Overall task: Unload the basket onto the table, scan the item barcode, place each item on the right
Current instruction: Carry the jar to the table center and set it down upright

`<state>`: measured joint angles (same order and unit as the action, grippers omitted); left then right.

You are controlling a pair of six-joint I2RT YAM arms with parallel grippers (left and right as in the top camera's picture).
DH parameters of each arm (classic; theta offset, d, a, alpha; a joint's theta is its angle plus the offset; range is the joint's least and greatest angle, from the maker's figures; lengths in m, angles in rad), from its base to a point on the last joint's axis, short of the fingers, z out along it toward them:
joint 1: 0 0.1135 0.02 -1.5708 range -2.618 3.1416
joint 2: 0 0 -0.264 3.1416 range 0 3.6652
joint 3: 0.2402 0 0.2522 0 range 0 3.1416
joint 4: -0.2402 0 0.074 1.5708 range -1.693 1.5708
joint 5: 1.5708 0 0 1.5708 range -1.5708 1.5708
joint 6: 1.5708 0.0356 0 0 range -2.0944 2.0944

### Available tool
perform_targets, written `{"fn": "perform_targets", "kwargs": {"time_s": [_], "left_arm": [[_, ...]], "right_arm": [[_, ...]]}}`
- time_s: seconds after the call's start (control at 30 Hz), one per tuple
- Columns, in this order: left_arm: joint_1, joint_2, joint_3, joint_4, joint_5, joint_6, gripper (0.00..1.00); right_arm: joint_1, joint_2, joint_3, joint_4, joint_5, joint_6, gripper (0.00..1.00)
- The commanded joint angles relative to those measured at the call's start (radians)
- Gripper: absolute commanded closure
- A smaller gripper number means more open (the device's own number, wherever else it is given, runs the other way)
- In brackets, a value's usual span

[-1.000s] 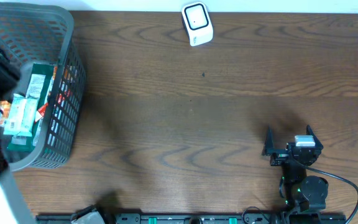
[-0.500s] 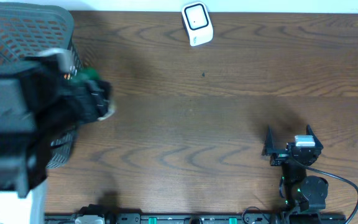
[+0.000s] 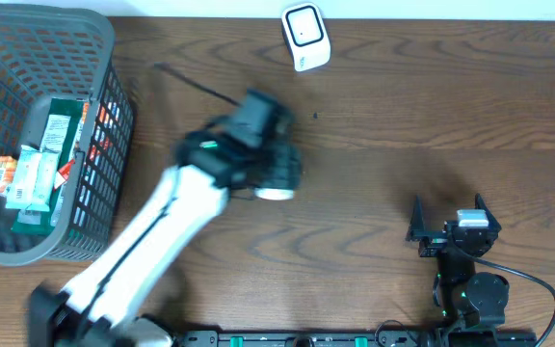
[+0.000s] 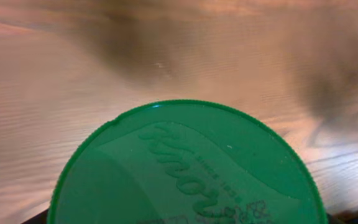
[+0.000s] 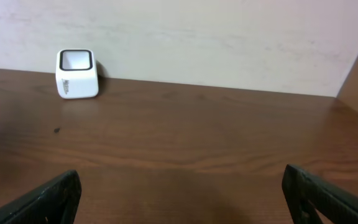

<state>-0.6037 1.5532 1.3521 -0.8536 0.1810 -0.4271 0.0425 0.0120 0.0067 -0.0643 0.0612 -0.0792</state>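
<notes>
Over mid-surface (image 3: 393,106), the left tool (image 3: 274,181) is clamped on the jar (image 4: 185,168) and holds it short of the scanner (image 3: 304,37) at the far edge. We judge the step to be transport to scan. Next move: bring the jar to the scanner window, barcode side facing it. We see no barcode from here. Right tool (image 3: 448,216) gapes wide, empty, by the near edge. Jar: round, pale body, green ribbed lid, script lettering on top.

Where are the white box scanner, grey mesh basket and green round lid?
white box scanner (image 3: 305,37), overhead view, top face.
grey mesh basket (image 3: 112,181), overhead view, right wall.
green round lid (image 4: 191,168), left wrist view, centre.
</notes>
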Motion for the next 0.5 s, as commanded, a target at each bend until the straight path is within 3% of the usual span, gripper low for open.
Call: {"fn": "perform_targets", "kwargs": {"time_s": [0.0,0.23,0.47], "left_arm": [[-0.087,0.134,-0.001,0.037,-0.017,-0.037,0.36],[-0.18,0.333,-0.001,0.126,-0.014,-0.059,0.36],[-0.188,0.409,-0.001,0.179,-0.014,-0.068,0.36]], "right_arm": [[-0.003,-0.005,-0.001,-0.004,0.009,0.015,0.01],[-0.003,-0.005,-0.001,-0.003,0.009,0.015,0.01],[-0.003,-0.005,-0.001,-0.003,0.009,0.015,0.01]]}}
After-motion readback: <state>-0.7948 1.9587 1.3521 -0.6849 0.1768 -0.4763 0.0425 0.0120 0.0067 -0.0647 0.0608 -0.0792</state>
